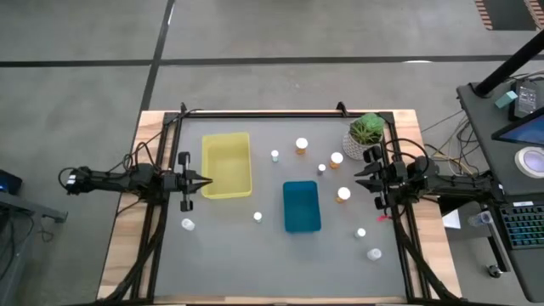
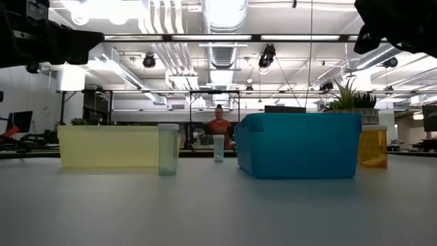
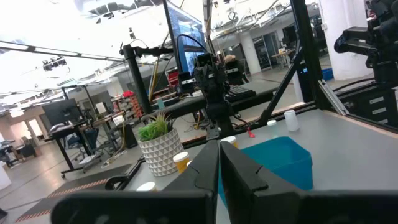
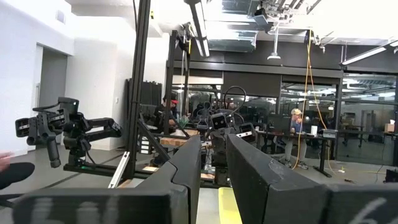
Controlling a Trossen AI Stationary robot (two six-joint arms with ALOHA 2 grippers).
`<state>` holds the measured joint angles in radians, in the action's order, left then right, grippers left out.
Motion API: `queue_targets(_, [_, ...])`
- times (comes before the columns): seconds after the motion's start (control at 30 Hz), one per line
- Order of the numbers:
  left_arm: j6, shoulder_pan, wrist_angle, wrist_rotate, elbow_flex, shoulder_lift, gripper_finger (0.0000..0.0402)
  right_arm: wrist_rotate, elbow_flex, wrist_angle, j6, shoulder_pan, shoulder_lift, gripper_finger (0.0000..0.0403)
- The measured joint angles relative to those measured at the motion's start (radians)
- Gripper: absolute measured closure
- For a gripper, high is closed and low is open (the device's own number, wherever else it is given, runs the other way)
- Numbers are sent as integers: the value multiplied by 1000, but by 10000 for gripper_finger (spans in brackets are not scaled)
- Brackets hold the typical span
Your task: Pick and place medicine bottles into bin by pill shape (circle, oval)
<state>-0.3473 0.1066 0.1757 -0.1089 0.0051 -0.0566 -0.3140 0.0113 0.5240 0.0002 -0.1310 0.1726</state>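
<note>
Several small medicine bottles stand upright on the grey table: orange ones [image 1: 302, 145] [image 1: 337, 159] [image 1: 342, 195] on the right, white or clear ones [image 1: 274, 155] [image 1: 257, 217] [image 1: 188, 223] [image 1: 374, 253] scattered around. A yellow bin [image 1: 226, 165] stands left of centre and a teal bin [image 1: 301, 206] at centre. My left gripper [image 1: 206, 180] is shut and empty, held above the table at the yellow bin's left wall. My right gripper [image 1: 357, 178] hovers at the right side, slightly open and empty, right of an orange bottle. In the low view a clear bottle [image 2: 168, 158] stands before the yellow bin [image 2: 109, 145].
A potted green plant [image 1: 367, 132] stands at the far right corner, close to my right arm. Black frame rails run along the table's left and right edges. People are in the room behind [image 2: 219, 126]. A desk with a keyboard [image 1: 518, 225] is right of the table.
</note>
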Motion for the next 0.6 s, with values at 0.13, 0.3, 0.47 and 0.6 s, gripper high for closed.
queue_targets(0.13, [0,0,0,0,0,0,401,0,0,0,0,0,0,335])
queue_targets(0.3, [0,0,0,0,0,0,401,0,0,15,-10,0,0,335])
queue_targets(0.47, [0,0,0,0,0,0,401,0,0,16,124,0,0,335])
queue_targets(0.6, [0,0,0,0,0,0,401,0,0,16,229,0,0,335])
